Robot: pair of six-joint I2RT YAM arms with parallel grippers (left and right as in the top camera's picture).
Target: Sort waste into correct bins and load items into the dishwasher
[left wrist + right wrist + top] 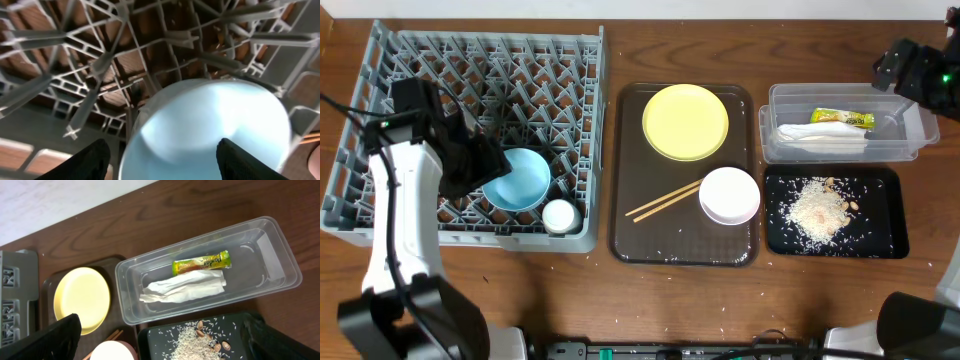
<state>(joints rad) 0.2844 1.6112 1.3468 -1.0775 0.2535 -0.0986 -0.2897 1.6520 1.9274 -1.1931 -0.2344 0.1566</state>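
The light-blue bowl (pixel 520 180) rests tilted in the grey dishwasher rack (pixel 380 60), beside the small white cup (pixel 560 215). My left gripper (pixel 165 167) hangs over the bowl (pixel 210 125), open. The bowl's near rim lies between its fingers (pixel 95 160), and neither finger touches it. The yellow plate (pixel 686 121), white bowl (pixel 729 194) and chopsticks (pixel 663 201) lie on the brown tray. The wrapper (pixel 201 262) and napkin (pixel 182 287) lie in the clear tub (pixel 280 245). The crumbs (pixel 817 210) cover the black tray (pixel 890 240). My right gripper (pixel 165 345) is open, high above the bins.
The dark-brown serving tray (pixel 630 240) sits between the rack and the bins. Loose grains dot the black tray. The rack's upright pegs (pixel 100 65) crowd round my left gripper.
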